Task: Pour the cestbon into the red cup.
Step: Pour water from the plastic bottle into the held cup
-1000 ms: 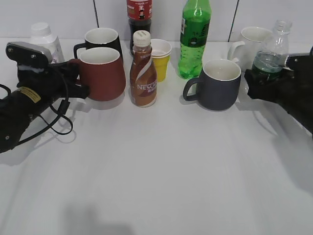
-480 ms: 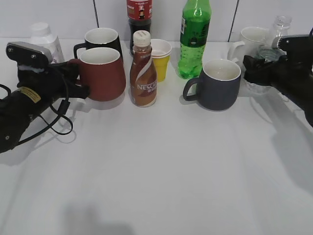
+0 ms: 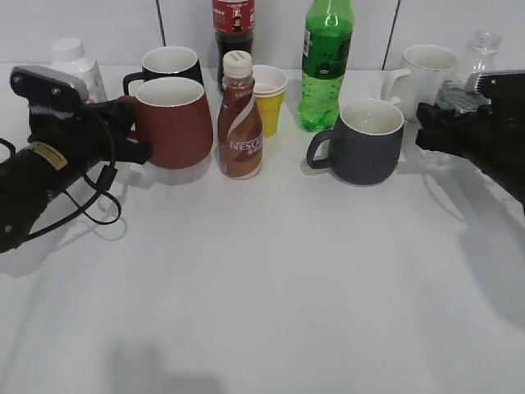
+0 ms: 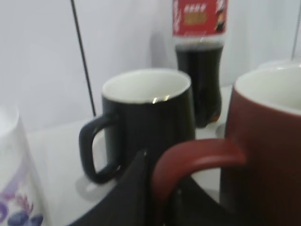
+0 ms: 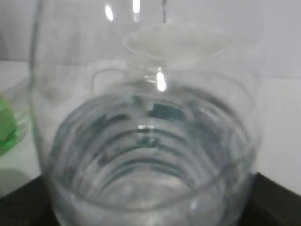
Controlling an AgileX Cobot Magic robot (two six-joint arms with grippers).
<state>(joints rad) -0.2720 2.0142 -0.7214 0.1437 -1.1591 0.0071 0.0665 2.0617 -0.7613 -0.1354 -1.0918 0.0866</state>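
The red cup [image 3: 172, 123] stands at the left, dark red with a white inside. My left gripper [image 3: 131, 138] is shut on its loop handle [image 4: 197, 157], which runs down between the black fingers [image 4: 136, 188]. The cestbon [image 3: 477, 66], a clear ribbed bottle with no cap, stands at the far right beside a white mug. My right gripper [image 3: 439, 133] reaches round its lower part. In the right wrist view the cestbon [image 5: 150, 141] fills the frame, with a dark finger [image 5: 19, 202] at each lower corner. The jaws stand wide on either side; contact is not visible.
A black mug [image 3: 171, 64] stands behind the red cup. A brown Nescafe bottle [image 3: 239, 115], yellow cup [image 3: 269, 98], cola bottle [image 3: 234, 25], green soda bottle [image 3: 325, 66], navy-grey mug [image 3: 369, 141], white mug [image 3: 426, 70] and white jar [image 3: 74, 61] crowd the back.
My right gripper has pushed further round the cestbon and its jaws have narrowed. The bottle has shifted slightly right. The left gripper and red cup have hardly moved.
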